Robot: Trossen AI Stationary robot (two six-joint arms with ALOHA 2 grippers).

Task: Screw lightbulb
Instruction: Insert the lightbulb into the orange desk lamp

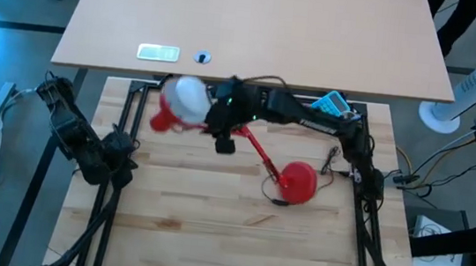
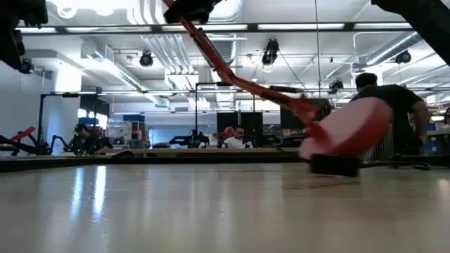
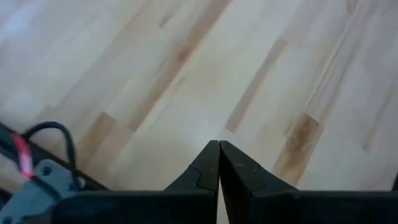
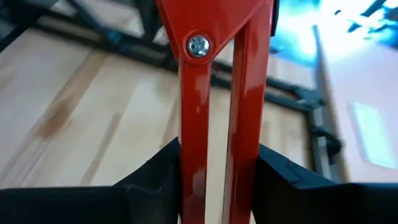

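Right gripper [image 4: 217, 180] clamped on the 2 red bars of the lamp arm [image 4: 214, 112], fingers [image 4: 155, 180] pressing either side. Lamp shade [image 1: 185, 101] at table's 11 o'clock, base [image 1: 297, 182] right of centre. No lightbulb identifiable. Left gripper [image 3: 219, 163] shut, empty, moving at 9 o'clock. Risk: bars slip, lamp tips.

The lamp's base [image 1: 298, 182] is tilted over the table [image 1: 209, 236], right of the middle; its arm [image 1: 256, 148] slants up and leftward to the shade [image 1: 181, 102] near the far edge. The left gripper [image 1: 120, 163] moves over the table's left side.
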